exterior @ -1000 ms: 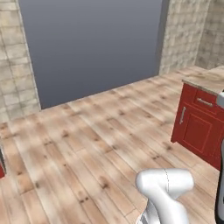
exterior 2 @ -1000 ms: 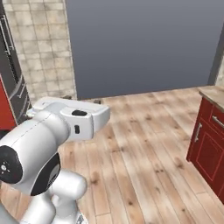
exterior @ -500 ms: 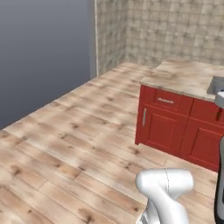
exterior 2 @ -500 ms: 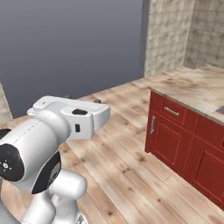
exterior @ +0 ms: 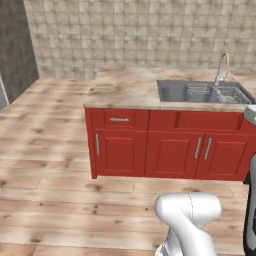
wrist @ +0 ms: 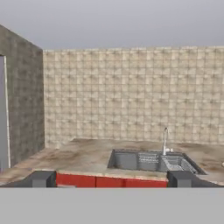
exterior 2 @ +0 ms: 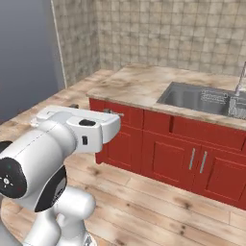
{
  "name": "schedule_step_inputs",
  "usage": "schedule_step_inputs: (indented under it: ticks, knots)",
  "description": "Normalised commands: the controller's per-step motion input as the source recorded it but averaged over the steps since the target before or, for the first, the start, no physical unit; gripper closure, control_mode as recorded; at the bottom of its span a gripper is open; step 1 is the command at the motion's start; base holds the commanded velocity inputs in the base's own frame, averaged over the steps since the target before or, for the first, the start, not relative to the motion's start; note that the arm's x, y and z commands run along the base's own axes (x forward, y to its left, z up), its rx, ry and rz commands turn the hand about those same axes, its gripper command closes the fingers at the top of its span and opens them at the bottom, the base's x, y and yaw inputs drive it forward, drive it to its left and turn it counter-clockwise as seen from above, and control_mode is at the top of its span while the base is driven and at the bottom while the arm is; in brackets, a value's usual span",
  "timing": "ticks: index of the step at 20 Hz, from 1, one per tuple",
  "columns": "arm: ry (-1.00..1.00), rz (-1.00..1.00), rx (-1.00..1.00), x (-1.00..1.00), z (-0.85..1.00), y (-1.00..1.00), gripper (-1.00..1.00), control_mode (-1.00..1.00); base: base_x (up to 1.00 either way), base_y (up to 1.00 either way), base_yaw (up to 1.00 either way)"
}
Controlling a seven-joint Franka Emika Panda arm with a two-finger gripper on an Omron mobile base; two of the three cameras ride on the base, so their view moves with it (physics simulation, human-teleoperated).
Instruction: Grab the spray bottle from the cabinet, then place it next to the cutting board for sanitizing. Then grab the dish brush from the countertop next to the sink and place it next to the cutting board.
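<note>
The beige veined countertop (exterior: 125,87) (exterior 2: 139,84) (wrist: 83,153) runs along the tiled wall ahead. The dark grey sink (exterior: 182,92) (exterior 2: 192,98) (wrist: 131,161) is set into it, with a curved chrome tap (exterior: 222,65) (wrist: 165,140) and wire racks (exterior: 220,94) inside. In the hand view my gripper (wrist: 111,179) is open, its two dark fingertips (wrist: 43,178) wide apart with nothing between them. It points level at the sink from well back. The spray bottle, the cabinet, the cutting board and the dish brush are out of view.
Red base cupboards (exterior: 150,147) (exterior 2: 192,158) with steel handles stand under the counter. Wooden floor (exterior: 50,175) stretches between me and them. A grey wall (exterior 2: 24,57) is on the left, and tiled wall (exterior: 150,35) runs behind the counter.
The whole picture has swung: the base has turned, and the grey wall slid off left while the counter and sink came into view. The arm keeps its pose and the gripper stays open.
</note>
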Motion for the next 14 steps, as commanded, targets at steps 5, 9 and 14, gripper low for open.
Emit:
schedule_step_inputs:
  ticks: [5,9,14]
  knots:
    - [0.0,0.0,0.0,0.0,0.0,0.0,-1.0,1.0,0.52,0.04,-0.66]
    - [0.0,0.0,0.0,0.0,0.0,0.0,-1.0,1.0,0.62,0.44,-0.33]
    - [0.0,0.0,0.0,0.0,0.0,0.0,-1.0,1.0,0.07,0.5,-0.04]
